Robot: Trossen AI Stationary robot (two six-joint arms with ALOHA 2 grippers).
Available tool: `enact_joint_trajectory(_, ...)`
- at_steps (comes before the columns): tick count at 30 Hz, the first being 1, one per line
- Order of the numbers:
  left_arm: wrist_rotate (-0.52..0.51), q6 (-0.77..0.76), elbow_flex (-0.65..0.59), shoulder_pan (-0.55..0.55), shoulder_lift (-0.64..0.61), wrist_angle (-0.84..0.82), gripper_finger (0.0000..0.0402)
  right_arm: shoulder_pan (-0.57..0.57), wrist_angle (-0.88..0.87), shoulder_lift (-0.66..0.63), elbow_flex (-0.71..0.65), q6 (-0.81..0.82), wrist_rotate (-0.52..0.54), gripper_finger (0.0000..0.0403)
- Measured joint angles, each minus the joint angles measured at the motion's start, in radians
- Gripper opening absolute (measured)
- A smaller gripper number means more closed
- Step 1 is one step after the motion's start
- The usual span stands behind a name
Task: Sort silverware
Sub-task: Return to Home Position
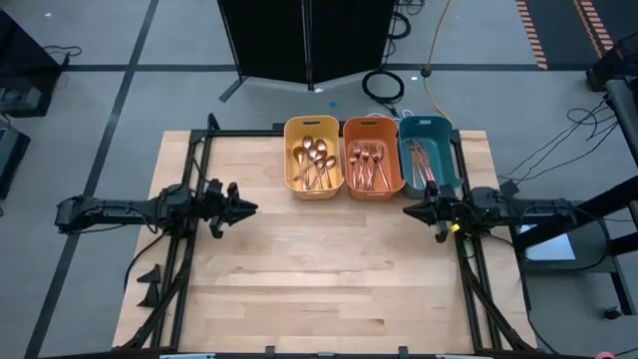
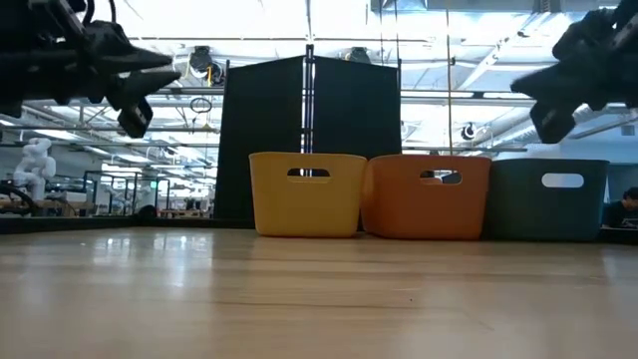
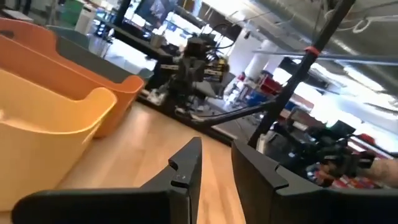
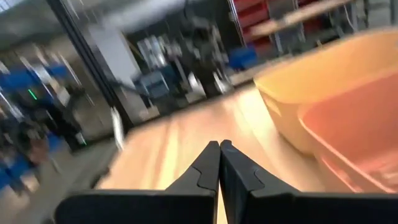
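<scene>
Since the silverware (image 1: 317,160) is binned, homing is judged underway; left tool (image 1: 250,208) slightly parted, right tool (image 1: 408,210) closed, both empty; only parking remains.

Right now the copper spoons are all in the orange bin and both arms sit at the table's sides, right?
Wrong bin. The high view shows the copper spoons in the yellow bin, beside the orange bin. The rest holds: the left gripper and the right gripper sit at the table's sides.
</scene>
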Motion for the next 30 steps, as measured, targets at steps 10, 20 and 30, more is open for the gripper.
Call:
enact_joint_trajectory(10,-0.127,0.026,0.0,0.036,-0.017,-0.162,0.0083,0.002,-0.168,0.001,0.034,-0.016,0.121,0.0)
enact_joint_trajectory(20,-0.256,0.229,0.0,0.036,-0.016,-0.237,0.0083,0.002,-0.059,0.023,-0.017,-0.194,-0.065,0.0)
enact_joint_trajectory(30,-0.256,0.286,-0.001,0.036,-0.017,-0.295,0.0083,0.002,-0.059,0.066,-0.017,-0.17,-0.079,0.0)
